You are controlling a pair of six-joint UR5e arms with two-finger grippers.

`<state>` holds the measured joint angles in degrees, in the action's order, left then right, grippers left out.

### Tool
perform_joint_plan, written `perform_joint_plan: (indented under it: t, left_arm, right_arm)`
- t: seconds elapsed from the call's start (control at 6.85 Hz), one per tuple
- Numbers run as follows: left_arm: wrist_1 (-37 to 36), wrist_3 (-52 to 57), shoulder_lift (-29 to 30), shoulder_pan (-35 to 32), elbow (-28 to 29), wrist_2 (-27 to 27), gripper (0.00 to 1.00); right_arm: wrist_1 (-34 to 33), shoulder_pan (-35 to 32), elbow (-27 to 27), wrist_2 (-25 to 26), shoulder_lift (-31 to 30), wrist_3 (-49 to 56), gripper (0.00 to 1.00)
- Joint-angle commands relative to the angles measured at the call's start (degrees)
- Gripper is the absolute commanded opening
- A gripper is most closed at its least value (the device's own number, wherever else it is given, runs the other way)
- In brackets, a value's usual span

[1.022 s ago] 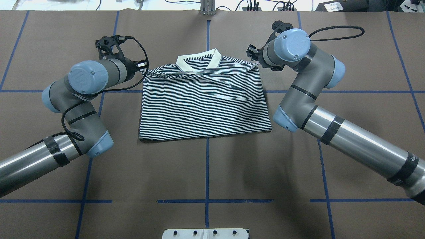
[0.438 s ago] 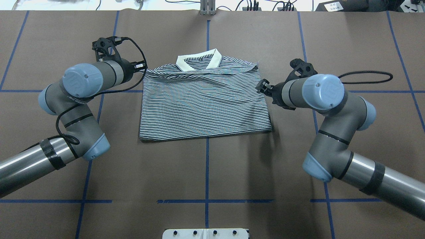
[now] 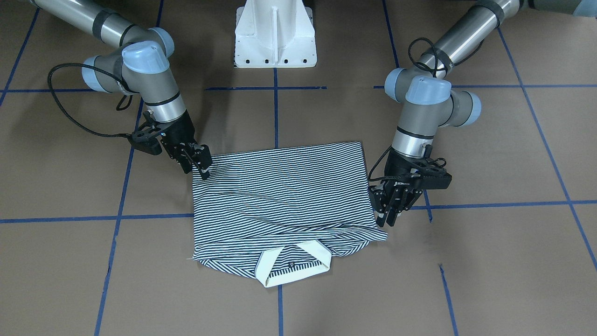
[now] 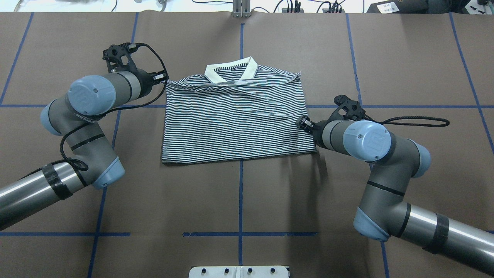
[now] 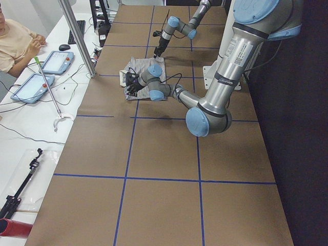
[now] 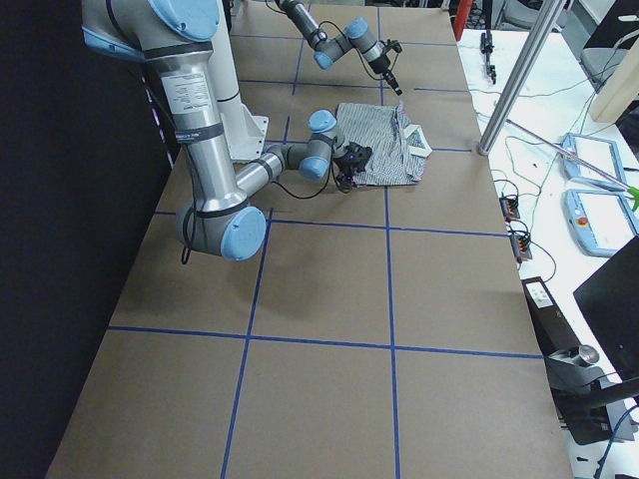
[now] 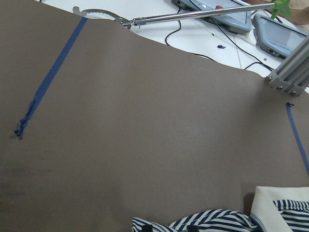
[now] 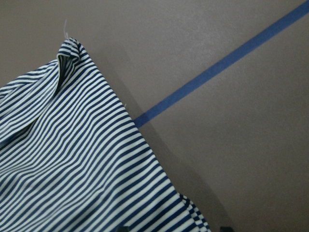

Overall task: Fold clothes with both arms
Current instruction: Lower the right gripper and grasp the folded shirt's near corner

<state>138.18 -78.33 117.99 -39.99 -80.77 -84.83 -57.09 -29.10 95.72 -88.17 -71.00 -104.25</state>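
Note:
The striped polo shirt (image 4: 237, 119) lies flat on the table, its cream collar (image 4: 231, 69) at the far side and both sleeves folded in. My left gripper (image 4: 165, 78) is at the shirt's far left shoulder corner, fingers pointing down beside the edge (image 3: 388, 218). Its fingers stand close together, and I cannot tell whether cloth is between them. My right gripper (image 4: 301, 122) is open at the shirt's right edge, near the hem corner (image 3: 201, 170). The right wrist view shows striped cloth (image 8: 72, 159) under the spread fingers.
Blue tape lines (image 4: 240, 193) cross the brown table cover. The white pedestal base (image 3: 275, 32) stands at the robot's side. A person (image 5: 13, 43) sits at a side table with tablets, beyond an aluminium post (image 5: 77, 36).
My right gripper left the shirt's far right shoulder and travelled back along the right edge to near the hem corner. The left arm shifted slightly left. The shirt has not moved.

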Motion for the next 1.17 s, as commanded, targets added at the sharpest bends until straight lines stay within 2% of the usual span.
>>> perform_joint_plan:
  t: [0.0,0.29,0.58,0.73,1.02]
  left_arm:
    - [0.0,-0.2,0.0,0.0,0.0,-0.1,0.36]
    - [-0.1,-0.2,0.0,0.0,0.1,-0.1,0.36]
    - [0.0,-0.3,0.0,0.1,0.2,-0.1,0.36]
    - [0.0,-0.2,0.0,0.1,0.3,-0.1,0.36]
    - [0.0,-0.2,0.0,0.1,0.3,-0.1,0.36]
  right_arm:
    - [0.0,1.1,0.7,0.5,-1.2,-0.7,0.66]
    - [-0.5,2.0,1.8,0.1,-2.4,-0.8,0.67]
    - [-6.5,2.9,6.5,0.1,-3.2,-1.0,0.65]
    - [-6.6,3.9,6.0,0.5,-3.1,-2.9,0.57]
    - [-6.7,4.0,5.7,0.5,-3.1,-2.9,0.55]
